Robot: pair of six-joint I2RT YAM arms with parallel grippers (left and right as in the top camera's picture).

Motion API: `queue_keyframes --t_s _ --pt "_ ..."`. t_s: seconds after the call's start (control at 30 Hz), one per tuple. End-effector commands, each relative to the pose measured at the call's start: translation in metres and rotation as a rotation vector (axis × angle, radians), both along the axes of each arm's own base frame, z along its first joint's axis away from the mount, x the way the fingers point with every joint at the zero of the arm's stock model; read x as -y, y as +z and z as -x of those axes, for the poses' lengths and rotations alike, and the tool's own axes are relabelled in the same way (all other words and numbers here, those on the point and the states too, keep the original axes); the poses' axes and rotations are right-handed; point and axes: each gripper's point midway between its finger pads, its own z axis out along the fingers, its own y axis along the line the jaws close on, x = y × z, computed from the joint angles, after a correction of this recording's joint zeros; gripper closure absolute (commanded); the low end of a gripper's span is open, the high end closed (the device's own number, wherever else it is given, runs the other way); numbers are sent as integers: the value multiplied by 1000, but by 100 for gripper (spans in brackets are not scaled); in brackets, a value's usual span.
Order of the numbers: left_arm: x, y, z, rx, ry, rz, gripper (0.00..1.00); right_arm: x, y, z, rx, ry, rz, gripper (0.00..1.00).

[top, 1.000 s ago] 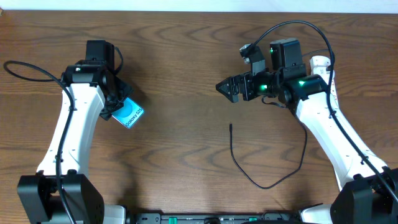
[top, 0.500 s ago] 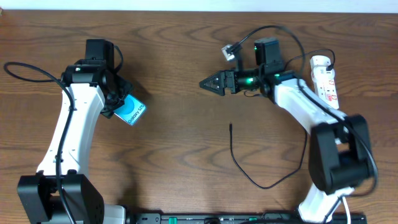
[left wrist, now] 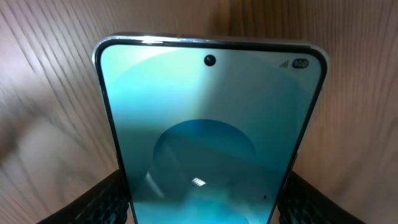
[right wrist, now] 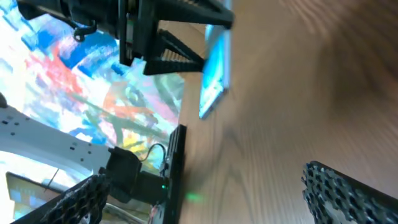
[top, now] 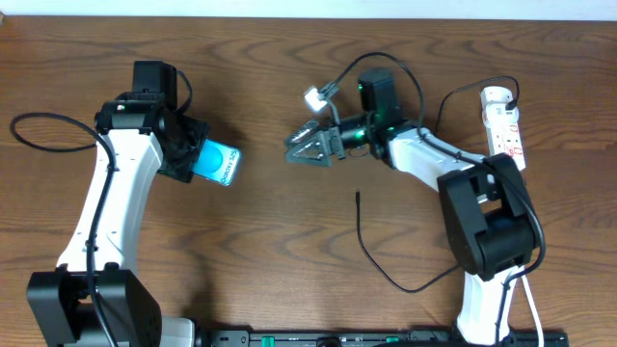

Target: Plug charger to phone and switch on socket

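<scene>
Two grippers: left gripper [top: 190,159] tight around the phone [left wrist: 208,143], "100" on-screen; right gripper [top: 303,151] wide apart, empty.

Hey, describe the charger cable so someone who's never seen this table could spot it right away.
On the wooden table, look at the stretch between the two arms, just below the right gripper. The charger lies loose there in a hooked curve. It is the thinnest black cable, its small plug tip lying free.

Phone [top: 218,162]: clamped in the left tool [top: 197,159], left half of the desk [top: 270,251].
Right tool [top: 305,151]: fingers spread, mid-desk.
Charger [top: 364,253]: lying loose toward the front edge.
Power strip [top: 505,120]: far right corner.
</scene>
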Motion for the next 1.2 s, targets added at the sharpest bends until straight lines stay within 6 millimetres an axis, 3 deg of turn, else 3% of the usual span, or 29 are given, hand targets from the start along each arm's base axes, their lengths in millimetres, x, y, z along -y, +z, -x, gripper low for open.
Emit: queue_keyframes --t_s 0.0,0.23,0.63,1.17 --pt "16 7 0 5 88 119 93 -18 5 6 -18 13 13 1" --pt "27 9 1 -4 105 196 93 -31 2 13 -3 15 28 1" --pt "42 13 2 -23 142 298 93 -37 0 15 -38 4 49 1" --pt "49 12 6 -37 125 293 93 -62 7 33 -30 43 37 2"
